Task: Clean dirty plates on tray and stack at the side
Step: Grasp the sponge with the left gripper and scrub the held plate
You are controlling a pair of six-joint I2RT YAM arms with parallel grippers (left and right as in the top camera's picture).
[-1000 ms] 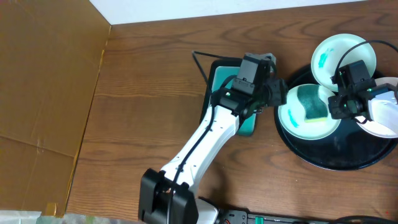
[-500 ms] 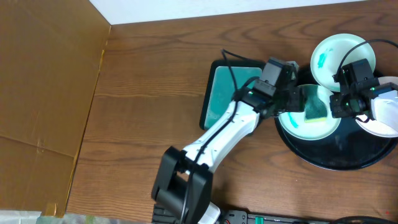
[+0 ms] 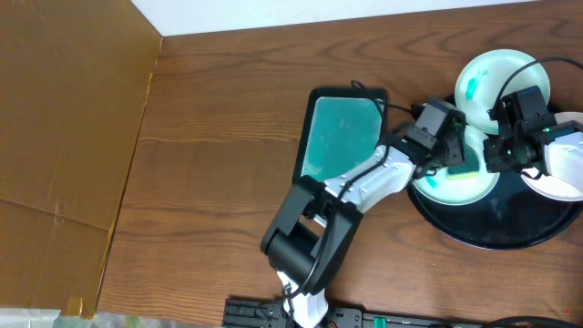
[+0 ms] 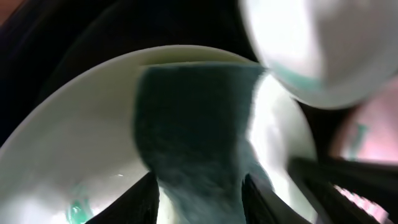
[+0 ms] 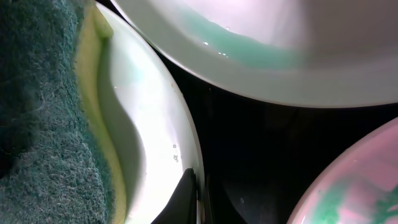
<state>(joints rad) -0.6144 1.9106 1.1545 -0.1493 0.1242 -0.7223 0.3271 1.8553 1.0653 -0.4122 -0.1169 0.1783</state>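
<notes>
Wooden table; left hand straddles sponge lying on dirty plate.

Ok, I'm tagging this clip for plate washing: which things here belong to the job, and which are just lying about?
On the job: black tray, top plate, middle plate, green sponge on it, right plate.
Lying about just now: rectangular teal dish, brown cardboard sheet.

This is looking like a robot lab: cardboard is bordering the wooden table, and a power strip is lying at its edge.
</notes>
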